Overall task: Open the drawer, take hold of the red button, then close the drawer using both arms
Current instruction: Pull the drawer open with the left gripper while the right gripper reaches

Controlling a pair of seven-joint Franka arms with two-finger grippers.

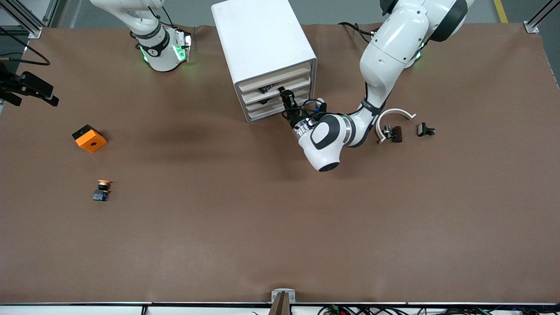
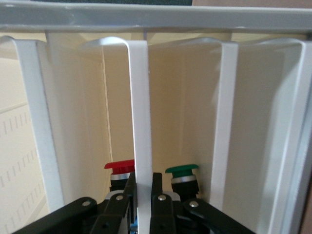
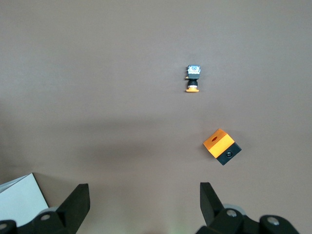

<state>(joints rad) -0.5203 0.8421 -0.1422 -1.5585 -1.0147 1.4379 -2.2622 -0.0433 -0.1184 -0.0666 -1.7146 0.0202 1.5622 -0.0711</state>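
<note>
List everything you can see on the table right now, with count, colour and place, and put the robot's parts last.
cabinet: one, white, four cream-fronted drawers, at the table's middle near the robots' bases.
drawer front: one, white edge, pinched by the left tool.
red-capped button: one, inside the cabinet beside that front.
green-capped button: one, inside, beside the red one.
orange cube: one, orange on black, toward the right arm's end.
yellow-capped button: one, nearer the front camera than the cube.
white curved piece: one, toward the left arm's end.
small black parts: two, one by the curved piece, one beside it.
left tool: black, shut on the drawer front.
right tool: black, open, above the table; arm moves.
</note>
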